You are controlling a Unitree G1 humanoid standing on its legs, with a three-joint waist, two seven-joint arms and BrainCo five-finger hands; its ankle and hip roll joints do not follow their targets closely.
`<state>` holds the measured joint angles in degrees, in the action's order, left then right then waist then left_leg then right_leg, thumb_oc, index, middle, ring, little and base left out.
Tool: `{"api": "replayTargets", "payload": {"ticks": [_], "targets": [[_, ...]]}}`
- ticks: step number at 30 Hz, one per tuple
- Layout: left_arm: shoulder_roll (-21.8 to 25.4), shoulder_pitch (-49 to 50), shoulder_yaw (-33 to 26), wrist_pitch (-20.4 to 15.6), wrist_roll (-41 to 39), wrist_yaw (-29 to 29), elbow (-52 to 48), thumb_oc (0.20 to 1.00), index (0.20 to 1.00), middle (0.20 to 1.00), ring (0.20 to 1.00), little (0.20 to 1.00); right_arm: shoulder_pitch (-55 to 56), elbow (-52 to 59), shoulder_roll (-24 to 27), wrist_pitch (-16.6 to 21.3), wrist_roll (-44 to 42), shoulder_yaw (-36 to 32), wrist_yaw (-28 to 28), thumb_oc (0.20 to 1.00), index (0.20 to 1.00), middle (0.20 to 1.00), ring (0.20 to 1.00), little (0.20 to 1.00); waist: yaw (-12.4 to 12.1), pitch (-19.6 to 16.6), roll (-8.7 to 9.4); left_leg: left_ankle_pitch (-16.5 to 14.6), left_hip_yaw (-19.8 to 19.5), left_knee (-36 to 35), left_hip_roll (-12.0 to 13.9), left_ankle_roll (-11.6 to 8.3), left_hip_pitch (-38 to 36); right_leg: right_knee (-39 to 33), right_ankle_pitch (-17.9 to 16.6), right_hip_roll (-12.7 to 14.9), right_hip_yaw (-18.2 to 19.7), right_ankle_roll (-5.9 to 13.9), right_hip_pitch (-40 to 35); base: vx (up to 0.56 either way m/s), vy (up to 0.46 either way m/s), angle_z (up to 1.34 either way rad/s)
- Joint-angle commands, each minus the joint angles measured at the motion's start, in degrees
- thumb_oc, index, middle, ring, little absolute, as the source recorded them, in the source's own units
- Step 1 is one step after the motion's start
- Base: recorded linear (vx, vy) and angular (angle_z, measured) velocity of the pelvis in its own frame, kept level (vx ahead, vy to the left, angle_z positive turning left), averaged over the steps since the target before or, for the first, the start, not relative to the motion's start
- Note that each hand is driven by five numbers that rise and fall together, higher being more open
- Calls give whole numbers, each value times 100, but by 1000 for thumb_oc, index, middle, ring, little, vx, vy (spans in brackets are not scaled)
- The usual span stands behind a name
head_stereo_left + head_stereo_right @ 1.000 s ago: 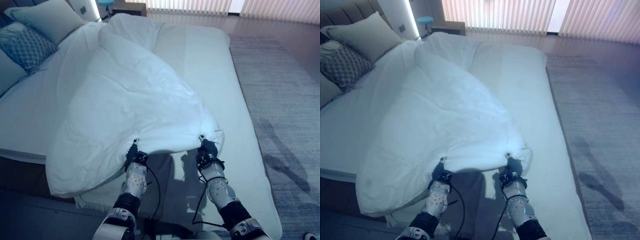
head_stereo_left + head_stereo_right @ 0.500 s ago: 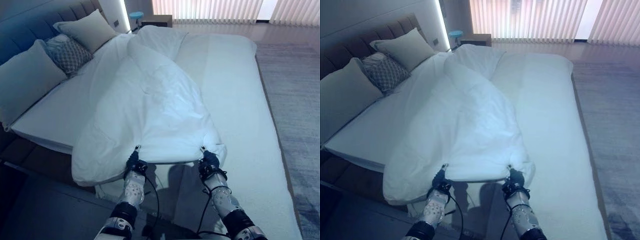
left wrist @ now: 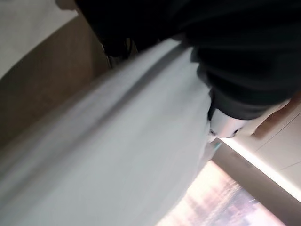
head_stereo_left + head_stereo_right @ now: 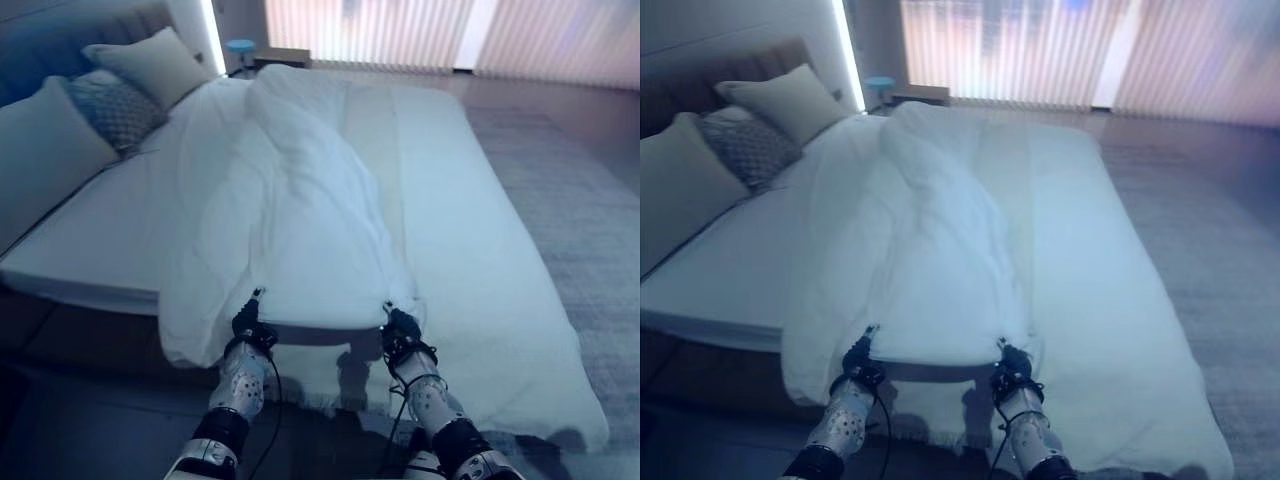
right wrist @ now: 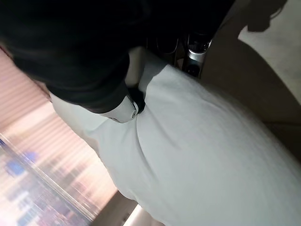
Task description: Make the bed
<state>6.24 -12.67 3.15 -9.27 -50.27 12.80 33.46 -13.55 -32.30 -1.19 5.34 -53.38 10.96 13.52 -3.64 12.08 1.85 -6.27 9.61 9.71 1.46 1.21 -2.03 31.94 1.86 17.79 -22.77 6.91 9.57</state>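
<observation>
Left eye view: fingers of the left hand and right hand pinch the duvet edge, now drawn lower across the bed, bunched lengthwise; spreading remains.

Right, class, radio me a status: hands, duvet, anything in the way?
Left hand and right hand both shut on duvet edge. Duvet bunched lengthwise, lifted off mattress at near side. Nothing in the way.
</observation>
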Motion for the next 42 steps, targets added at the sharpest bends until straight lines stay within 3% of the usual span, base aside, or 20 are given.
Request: {"api": "replayTargets", "payload": {"ticks": [1,3,5,11,16,18,19,24,27,28,29,30,33,34,36,37,38,40,41,42], "targets": [[1173,121,-982,-697,162,303,-464,200,200,200,200,200,142,100,807,530,38,-479,1,200,200,200,200,200,-176,-487,25,580,-695,-911,-470,-180,146,-1054,113,-967,361,117,-879,-190,85,-14],[1108,113,-912,-619,213,309,-415,200,200,200,200,200,212,145,848,589,14,-436,17,200,200,200,200,200,-241,-637,207,900,-703,-904,-759,-217,514,-1426,543,-1836,1141,-108,-1340,-264,83,-21],[1091,89,-850,-604,299,299,-359,200,200,200,200,200,204,102,877,643,-61,-392,18,200,200,200,200,200,-308,-691,176,1165,-698,-888,-817,-329,864,-2302,755,-1982,1302,-420,-1621,-279,38,-1],[949,72,-780,-598,292,225,-349,200,200,200,200,200,208,59,1064,657,41,-459,100,200,200,200,200,200,-266,-484,0,1376,-500,-250,-773,-652,1585,-2958,492,-1966,1137,-489,-1742,-220,72,16],[951,173,-830,-629,413,263,-554,200,200,200,200,200,156,-65,1069,620,126,-424,113,200,200,200,200,200,-170,-458,48,850,-818,-75,-390,-424,1078,-2945,257,-1541,1007,-341,-1593,-93,186,16],[972,172,-853,-656,472,312,-529,200,200,200,200,200,140,-131,1086,594,91,-406,62,200,200,200,200,200,-93,-537,45,713,-1286,-95,99,-469,672,-2887,232,-1269,1023,-249,-1457,-75,304,1],[971,169,-854,-656,472,312,-529,200,200,200,200,200,137,-132,1087,594,90,-407,61,200,200,200,200,200,-85,-549,44,736,-1294,-111,98,-469,688,-2894,217,-1269,1016,-250,-1440,-8,322,4],[1046,53,-764,-705,498,311,-576,200,200,200,200,200,229,-29,1277,516,27,-533,20,200,200,200,200,200,156,-676,-169,1288,-1662,-281,1319,-806,376,-2732,161,-630,1080,91,-1395,20,488,11],[1116,-7,-663,-701,543,301,-528,200,200,200,200,200,269,42,1348,502,5,-611,42,200,200,200,200,200,180,-671,-250,1129,-1824,-204,1388,-971,378,-2659,71,-377,1209,234,-1358,8,572,36],[1101,-17,-620,-717,543,275,-572,200,200,200,200,200,280,70,1356,489,8,-654,45,200,200,200,200,200,169,-664,-269,926,-2030,78,1182,-1012,508,-2643,-71,-204,1254,307,-1346,17,489,-11],[1098,7,-618,-730,498,244,-604,200,200,200,200,200,290,120,1364,449,1,-679,23,200,200,200,200,200,166,-646,-241,284,-2045,312,926,-997,507,-2672,-339,80,1334,393,-1364,39,919,-19],[1080,24,-580,-713,533,264,-595,200,200,200,200,200,372,167,1305,398,112,-734,52,200,200,200,200,200,193,-645,-116,-79,-1746,459,604,-878,530,-2742,-1128,492,1354,456,-1298,42,700,-16],[1152,57,-606,-728,510,317,-620,200,200,200,200,200,335,187,1216,428,136,-753,115,200,200,200,200,200,138,-579,-56,-103,-1431,245,369,-682,529,-2712,-1500,728,1164,376,-891,-121,769,-19],[1196,24,-617,-730,617,405,-589,200,200,200,200,200,271,9,1082,501,49,-744,135,200,200,200,200,200,56,-500,-174,74,-1158,-9,277,-603,527,-2364,-1124,560,737,217,-785,-147,635,-50],[1215,56,-678,-757,603,415,-649,200,200,200,200,200,223,-38,1055,511,37,-716,114,200,200,200,200,200,79,-515,-187,244,-1134,-270,182,-540,509,-1993,-841,273,769,124,-707,-109,563,-42],[1273,29,-731,-789,662,424,-735,200,200,200,200,200,195,-49,1044,532,56,-665,37,200,200,200,200,200,23,-504,-188,438,-1105,-602,57,-493,439,-1705,-250,-258,638,-4,-764,-35,268,0],[1273,28,-731,-787,664,426,-737,200,200,200,200,200,192,-50,1044,532,56,-666,36,200,200,200,200,200,33,-509,-186,462,-1115,-620,53,-492,445,-1711,-259,-255,627,-7,-759,-36,370,20],[1333,63,-893,-821,726,539,-785,200,200,200,200,200,187,-47,1002,569,59,-550,-37,200,200,200,200,200,-25,-534,-81,562,-1056,-839,-123,-470,354,-1655,255,-923,411,-179,-875,-25,248,15],[1271,46,-961,-827,648,633,-694,200,200,200,200,200,184,-90,948,647,-24,-476,-11,200,200,200,200,200,-28,-536,63,592,-1073,-893,-327,-465,299,-1912,412,-1434,703,-241,-909,-35,200,4],[1273,42,-962,-828,646,631,-691,200,200,200,200,200,181,-91,947,648,-25,-476,-11,200,200,200,200,200,-28,-543,60,607,-1073,-897,-323,-465,313,-1934,388,-1441,702,-244,-903,-46,179,4]]}}
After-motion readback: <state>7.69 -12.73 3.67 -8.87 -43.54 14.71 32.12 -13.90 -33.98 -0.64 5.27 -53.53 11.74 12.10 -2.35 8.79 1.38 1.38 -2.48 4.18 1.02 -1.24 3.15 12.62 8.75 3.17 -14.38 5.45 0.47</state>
